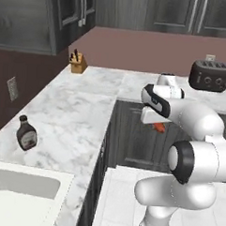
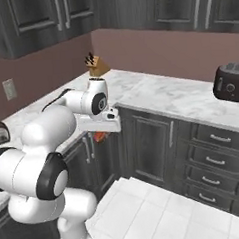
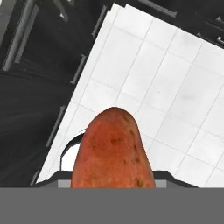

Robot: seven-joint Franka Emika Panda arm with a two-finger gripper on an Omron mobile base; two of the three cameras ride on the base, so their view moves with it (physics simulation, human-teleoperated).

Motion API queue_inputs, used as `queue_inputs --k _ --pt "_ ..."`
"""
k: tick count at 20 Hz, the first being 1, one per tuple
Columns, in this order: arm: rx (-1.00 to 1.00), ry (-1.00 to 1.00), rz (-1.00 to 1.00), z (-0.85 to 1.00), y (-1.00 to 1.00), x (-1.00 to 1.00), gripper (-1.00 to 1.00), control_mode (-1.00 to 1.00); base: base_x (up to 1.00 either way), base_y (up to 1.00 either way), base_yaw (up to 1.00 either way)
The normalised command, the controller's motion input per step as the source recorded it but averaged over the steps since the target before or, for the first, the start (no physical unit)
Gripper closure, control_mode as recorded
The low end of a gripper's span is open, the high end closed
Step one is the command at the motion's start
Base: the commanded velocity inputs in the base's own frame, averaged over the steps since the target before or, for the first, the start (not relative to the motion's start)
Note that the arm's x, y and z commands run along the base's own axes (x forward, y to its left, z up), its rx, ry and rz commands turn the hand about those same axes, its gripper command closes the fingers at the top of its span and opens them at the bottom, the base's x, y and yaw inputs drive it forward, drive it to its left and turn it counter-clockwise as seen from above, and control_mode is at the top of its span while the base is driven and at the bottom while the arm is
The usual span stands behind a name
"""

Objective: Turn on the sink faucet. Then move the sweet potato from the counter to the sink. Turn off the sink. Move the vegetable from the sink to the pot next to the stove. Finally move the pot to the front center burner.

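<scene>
One sweet potato [image 3: 113,148] — clamped in the gripper [image 1: 157,127], hanging over the floor just in front of the counter [image 1: 82,108] cabinets. Looks rigid, light, skin a bit slick — tapered ends, so hold the fat middle.

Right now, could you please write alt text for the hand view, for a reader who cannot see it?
An orange-red sweet potato sits close to the camera, held in the tool and carried above a white tiled floor. Dark cabinet fronts with long handles run along the left side.
</scene>
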Motion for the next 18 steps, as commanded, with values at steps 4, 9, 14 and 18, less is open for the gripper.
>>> queue_inputs --k 4,9,14,18 --pt "0.0 0.0 0.0 0.0 0.0 0.0 1.0 1.0 0.0 -0.36 -0.53" --pt "0.0 0.0 0.0 0.0 0.0 0.0 1.0 1.0 0.0 -0.44 -0.5" --pt "0.0 0.0 0.0 0.0 0.0 0.0 1.0 1.0 0.3 -0.49 -0.42" --pt "0.0 0.0 0.0 0.0 0.0 0.0 1.0 1.0 0.47 -0.8 -0.25"
